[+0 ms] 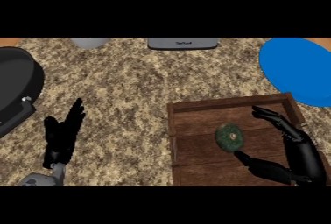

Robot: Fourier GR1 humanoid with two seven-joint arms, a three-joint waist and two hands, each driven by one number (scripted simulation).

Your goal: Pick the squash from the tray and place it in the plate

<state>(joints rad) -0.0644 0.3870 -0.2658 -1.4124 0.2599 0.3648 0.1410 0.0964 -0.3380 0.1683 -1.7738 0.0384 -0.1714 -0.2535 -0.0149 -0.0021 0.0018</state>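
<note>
The squash (229, 136) lies in the tray (194, 108) between the right hand's (298, 146) spread fingers (271, 116) and thumb, untouched. The left hand (61, 135) is held open above the surface (135, 83).

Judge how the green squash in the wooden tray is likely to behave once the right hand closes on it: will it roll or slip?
The squash looks round and compact, so it would probably roll on the flat floor of the tray if nudged. It seems rigid rather than floppy. The right hand is open around it, fingers above and thumb below; on such a curved surface an off-centre pinch might slip.
</note>
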